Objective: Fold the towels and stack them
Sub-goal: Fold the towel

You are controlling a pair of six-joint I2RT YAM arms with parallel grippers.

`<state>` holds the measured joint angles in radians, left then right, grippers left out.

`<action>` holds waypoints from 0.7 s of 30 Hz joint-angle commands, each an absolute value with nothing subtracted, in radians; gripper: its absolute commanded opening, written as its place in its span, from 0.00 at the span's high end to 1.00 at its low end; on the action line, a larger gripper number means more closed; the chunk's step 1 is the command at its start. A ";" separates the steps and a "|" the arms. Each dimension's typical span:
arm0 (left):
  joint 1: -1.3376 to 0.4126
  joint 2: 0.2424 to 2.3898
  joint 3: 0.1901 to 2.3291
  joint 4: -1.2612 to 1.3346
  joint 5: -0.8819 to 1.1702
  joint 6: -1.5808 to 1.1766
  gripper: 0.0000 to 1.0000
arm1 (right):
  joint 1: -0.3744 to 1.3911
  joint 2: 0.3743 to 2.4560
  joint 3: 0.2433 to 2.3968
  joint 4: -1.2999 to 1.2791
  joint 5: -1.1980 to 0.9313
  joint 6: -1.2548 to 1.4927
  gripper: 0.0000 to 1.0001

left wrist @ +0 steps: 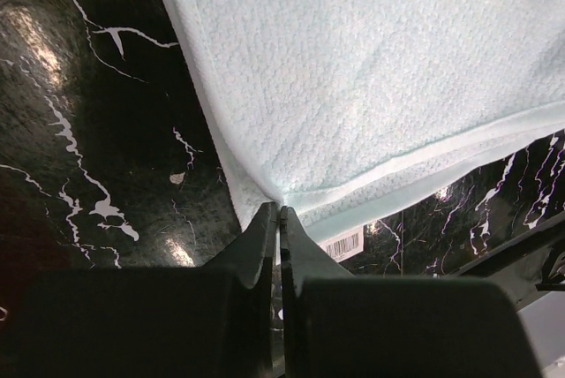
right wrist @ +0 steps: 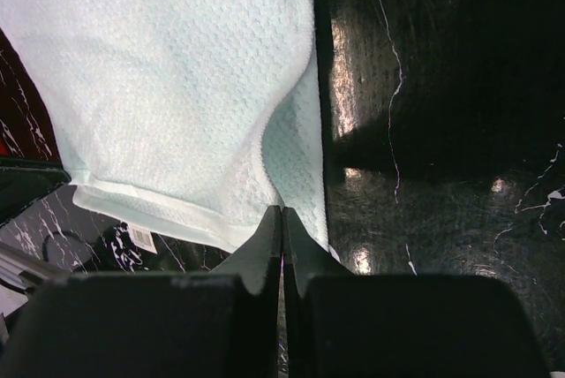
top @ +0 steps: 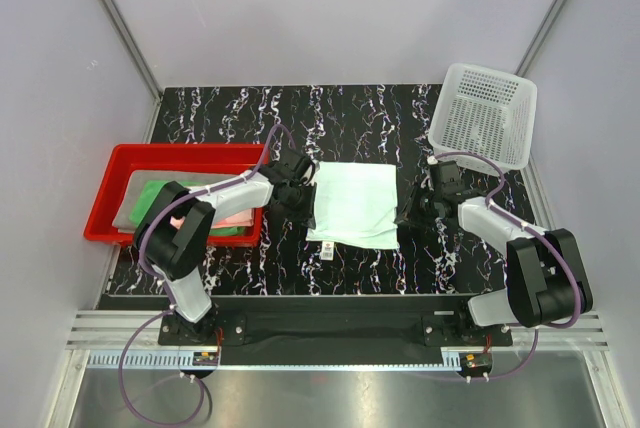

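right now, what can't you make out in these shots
- Towels in the red tray: top view, left arm covers most of them.
- Label on the mint towel: print too small, left wrist view.
- Mint towel's far edges: cut off by the frame in both wrist views.

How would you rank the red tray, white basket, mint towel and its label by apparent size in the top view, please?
1. red tray
2. white basket and mint towel, too alike to rank
3. label
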<state>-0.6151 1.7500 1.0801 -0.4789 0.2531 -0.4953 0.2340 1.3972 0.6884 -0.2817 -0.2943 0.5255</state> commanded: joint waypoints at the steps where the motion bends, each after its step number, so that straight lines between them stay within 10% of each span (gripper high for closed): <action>1: -0.618 1.747 1.084 -0.456 0.264 -0.499 1.00 | 0.244 1.394 0.686 -0.252 -0.311 0.506 1.00; 21: -0.626 1.433 1.171 -0.654 0.201 -0.505 1.00 | 0.244 1.189 0.833 -0.534 -0.353 0.456 1.00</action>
<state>-0.6163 1.5009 1.1786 -0.6323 0.2077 -0.4957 0.2340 1.2331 0.8154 -0.4553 -0.3325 0.4652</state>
